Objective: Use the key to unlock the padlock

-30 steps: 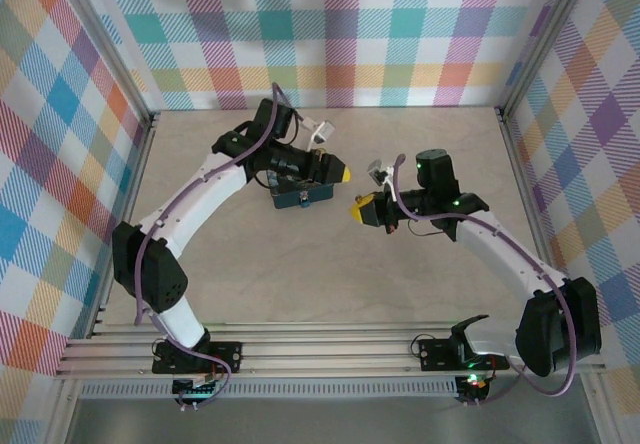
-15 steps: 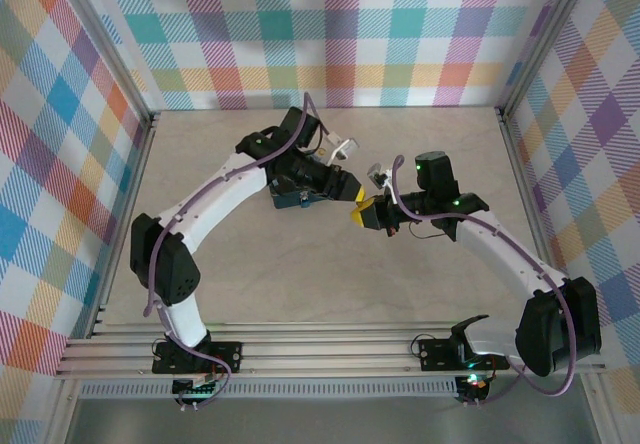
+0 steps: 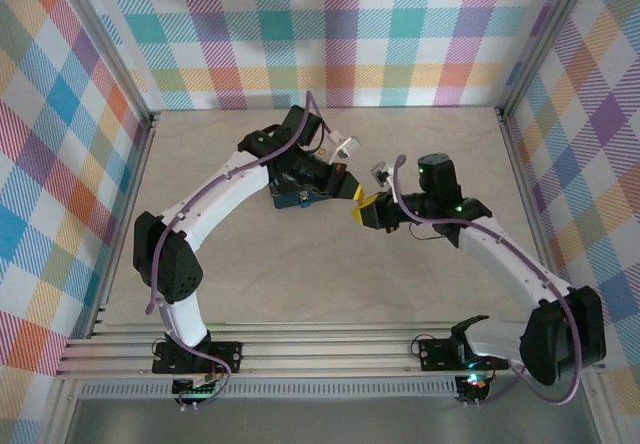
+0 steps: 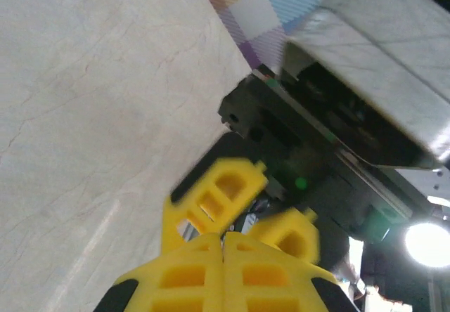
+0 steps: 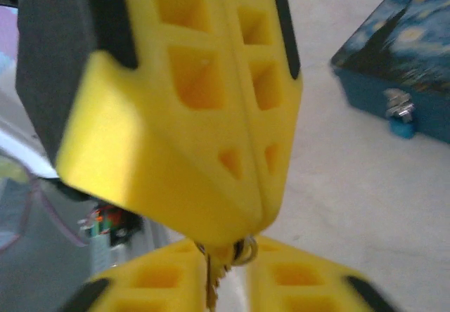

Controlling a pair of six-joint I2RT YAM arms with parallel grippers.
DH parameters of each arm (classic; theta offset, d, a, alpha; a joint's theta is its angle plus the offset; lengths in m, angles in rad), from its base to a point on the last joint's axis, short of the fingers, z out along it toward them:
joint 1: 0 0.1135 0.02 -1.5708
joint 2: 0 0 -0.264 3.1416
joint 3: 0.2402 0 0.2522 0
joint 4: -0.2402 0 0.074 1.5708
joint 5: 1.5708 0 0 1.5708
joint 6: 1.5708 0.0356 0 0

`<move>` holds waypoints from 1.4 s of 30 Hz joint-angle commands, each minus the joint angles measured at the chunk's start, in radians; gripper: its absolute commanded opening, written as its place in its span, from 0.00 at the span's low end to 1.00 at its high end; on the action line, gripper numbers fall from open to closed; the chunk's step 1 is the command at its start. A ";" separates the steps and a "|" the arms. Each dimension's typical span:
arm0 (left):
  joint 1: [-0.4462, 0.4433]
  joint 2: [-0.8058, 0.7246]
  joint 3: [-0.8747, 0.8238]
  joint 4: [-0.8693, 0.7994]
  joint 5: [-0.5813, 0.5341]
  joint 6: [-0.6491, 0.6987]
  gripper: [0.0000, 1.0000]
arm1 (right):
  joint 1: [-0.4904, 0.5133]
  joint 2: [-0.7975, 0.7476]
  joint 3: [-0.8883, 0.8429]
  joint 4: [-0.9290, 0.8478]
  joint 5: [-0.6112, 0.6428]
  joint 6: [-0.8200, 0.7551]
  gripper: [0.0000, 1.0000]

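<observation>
Top camera: both arms are reaching into the middle of the bench [image 3: 250,264]. The left claw [image 3: 352,191] and right claw [image 3: 362,211] are meeting tip to tip just right of the dark-blue box [image 3: 298,200]. The small stuff is too tiny to pick out from up there.

Left wrist cam: the left claw's yellow fingers are pressing flat together along the bottom edge. The right claw's two fingers are sitting just past them with a gap between. Whatever's in that gap is too dark to read.

The right wrist cam is giving the best look. The left claw is pinching the key [image 5: 209,284], a thin little metal blade hanging down from its tips with a small wire ring [image 5: 243,250] beside it. The right claw's own fingers are standing spread on either side of the key. Further back, the padlock [image 5: 403,127], tiny with a bright-blue body, is hanging from the silvery latch [image 5: 398,105] on the box's front.
</observation>
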 commanded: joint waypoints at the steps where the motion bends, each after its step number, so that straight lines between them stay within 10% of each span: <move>1: 0.034 -0.052 -0.087 0.145 -0.023 -0.150 0.00 | -0.003 -0.084 -0.059 0.164 0.179 0.164 0.44; 8: 0.071 -0.137 -0.237 0.460 -0.118 -0.353 0.00 | -0.010 -0.213 -0.142 0.220 0.452 0.633 0.59; 16: 0.071 -0.193 -0.385 0.840 -0.161 -0.535 0.00 | -0.010 -0.106 -0.112 0.335 0.347 1.000 0.52; 42: 0.049 -0.220 -0.413 0.815 -0.235 -0.624 0.00 | -0.010 0.011 0.006 0.504 0.265 1.156 0.43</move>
